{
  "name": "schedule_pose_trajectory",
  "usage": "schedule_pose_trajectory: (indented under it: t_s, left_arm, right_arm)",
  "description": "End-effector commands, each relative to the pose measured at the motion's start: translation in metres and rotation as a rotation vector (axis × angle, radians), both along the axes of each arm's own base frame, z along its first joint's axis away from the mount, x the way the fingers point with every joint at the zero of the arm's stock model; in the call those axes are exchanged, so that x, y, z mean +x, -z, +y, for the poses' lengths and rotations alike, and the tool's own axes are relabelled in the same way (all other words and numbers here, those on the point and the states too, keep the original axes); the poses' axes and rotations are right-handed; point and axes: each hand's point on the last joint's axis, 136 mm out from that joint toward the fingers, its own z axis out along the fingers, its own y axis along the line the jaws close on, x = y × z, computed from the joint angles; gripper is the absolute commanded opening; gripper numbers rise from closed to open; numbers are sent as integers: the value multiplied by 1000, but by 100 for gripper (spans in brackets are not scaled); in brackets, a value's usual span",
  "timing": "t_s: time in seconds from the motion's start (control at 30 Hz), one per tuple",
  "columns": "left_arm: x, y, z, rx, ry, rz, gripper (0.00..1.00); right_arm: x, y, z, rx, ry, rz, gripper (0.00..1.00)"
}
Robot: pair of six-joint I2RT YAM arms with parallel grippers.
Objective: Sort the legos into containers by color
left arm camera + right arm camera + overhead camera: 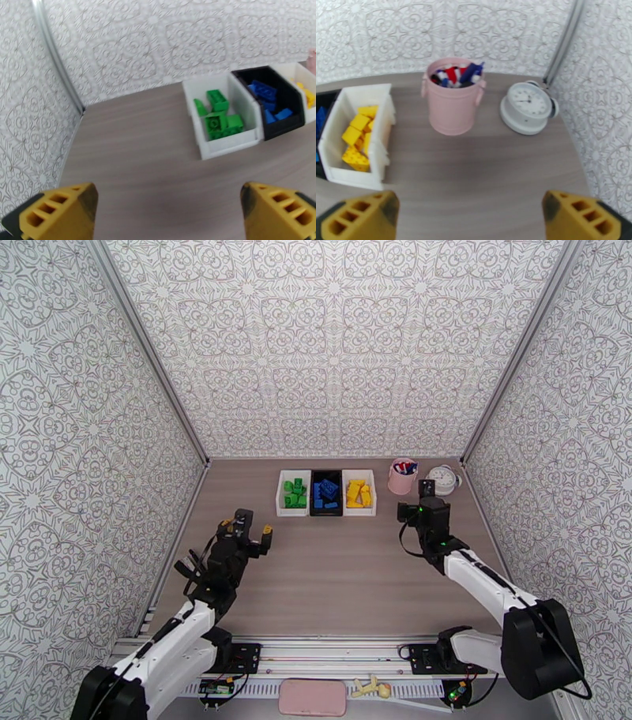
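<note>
three containers [325, 512] holding the legos [218, 100] stood between and ahead of both grippers, well apart. left gripper [170, 207] and right gripper [470, 215] gaped wide, holding nothing.

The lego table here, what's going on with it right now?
Two robot arms are sorting legos by colour, and the sort looks done. The green legos lie in the left white bin, the blue legos in the black bin, and the yellow legos in the right white bin. Every brick I can see is in a bin. The left gripper and the right gripper are both open and hold nothing, hovering apart from the bins.
</note>
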Motion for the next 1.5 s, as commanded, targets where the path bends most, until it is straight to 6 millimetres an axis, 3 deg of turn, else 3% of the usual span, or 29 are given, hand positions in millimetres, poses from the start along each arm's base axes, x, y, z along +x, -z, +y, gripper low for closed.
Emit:
schedule_pose_trajectory:
  t_s: [0.0, 0.17, 0.27, 0.43, 0.67, 0.83, 0.93, 1.47]
  left_arm:
    - [9, -2, 18, -28, -70, -58, 100]
    - [27, 19, 36, -54, -104, -47, 100]
    - [42, 21, 36, -41, -84, -54, 100]
    - [63, 35, 45, -47, -92, -30, 100]
    - [67, 51, 71, -169, -136, -29, 100]
    - [75, 56, 73, -174, -144, 42, 100]
    - [78, 59, 77, -202, -143, 66, 100]
    - [78, 59, 75, -182, -153, 64, 100]
  right_arm:
    - [0, -6, -17, -64, 17, -91, 100]
    - [5, 24, -36, -13, 18, -61, 100]
    - [6, 42, -43, 6, 24, -49, 100]
    - [1, 40, -44, -4, -3, -69, 99]
    - [-8, 32, -37, 64, -30, -148, 99]
    - [0, 33, -35, 107, -30, -197, 99]
    - [6, 55, -33, 110, -43, -180, 100]
    - [14, 59, -31, 108, -54, -142, 100]
